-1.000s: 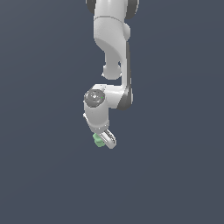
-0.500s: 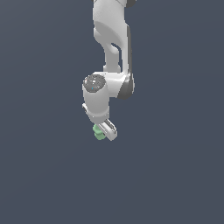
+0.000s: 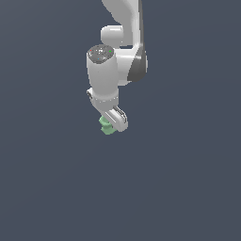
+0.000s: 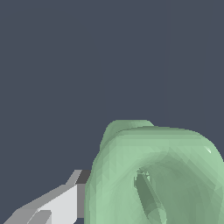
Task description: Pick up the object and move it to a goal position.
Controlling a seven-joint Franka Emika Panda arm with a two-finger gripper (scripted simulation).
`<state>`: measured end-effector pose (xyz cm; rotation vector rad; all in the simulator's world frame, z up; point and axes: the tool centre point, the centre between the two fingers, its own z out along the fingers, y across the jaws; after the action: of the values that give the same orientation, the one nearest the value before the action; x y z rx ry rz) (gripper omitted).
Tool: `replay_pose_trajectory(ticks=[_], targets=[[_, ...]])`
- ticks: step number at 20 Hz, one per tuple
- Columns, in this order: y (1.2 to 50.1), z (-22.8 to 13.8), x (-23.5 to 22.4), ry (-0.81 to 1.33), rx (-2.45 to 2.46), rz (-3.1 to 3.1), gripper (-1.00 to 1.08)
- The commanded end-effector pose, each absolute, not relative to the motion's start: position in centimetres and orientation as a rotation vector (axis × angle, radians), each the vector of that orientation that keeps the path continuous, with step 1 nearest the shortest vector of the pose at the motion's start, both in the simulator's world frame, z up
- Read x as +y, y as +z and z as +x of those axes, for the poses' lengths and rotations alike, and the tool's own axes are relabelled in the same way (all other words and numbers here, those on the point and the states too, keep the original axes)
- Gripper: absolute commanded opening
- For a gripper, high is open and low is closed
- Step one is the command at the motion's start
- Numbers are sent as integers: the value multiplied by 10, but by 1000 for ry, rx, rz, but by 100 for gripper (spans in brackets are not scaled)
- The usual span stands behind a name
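Closest to your wrist camera: the light-green spool (image 4: 153, 175) fills much of that frame, its hollow rim facing the lens, a ridge visible inside the bore. One grey-white finger (image 4: 57, 203) lies against its side, dark pad touching the green wall. The other finger is out of frame there.

In the exterior view, the gripper (image 3: 113, 123) pinches the spool (image 3: 106, 126) at its tip; the green piece pokes out toward the exterior view's left of the fingers. The white arm (image 3: 115, 61) rises above it. Behind: plain dark grey-blue ground (image 3: 188, 188).
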<state>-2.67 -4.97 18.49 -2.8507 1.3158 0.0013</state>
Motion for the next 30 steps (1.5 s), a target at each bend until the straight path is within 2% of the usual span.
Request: replay_pose_trajectory(ticks=[1, 19, 30], targets=[[207, -38, -49, 1, 1316, -2851, -100], [383, -115, -41, -1, 1319, -2852, -100], [449, -141, -36, 0, 1317, -2853, -100]])
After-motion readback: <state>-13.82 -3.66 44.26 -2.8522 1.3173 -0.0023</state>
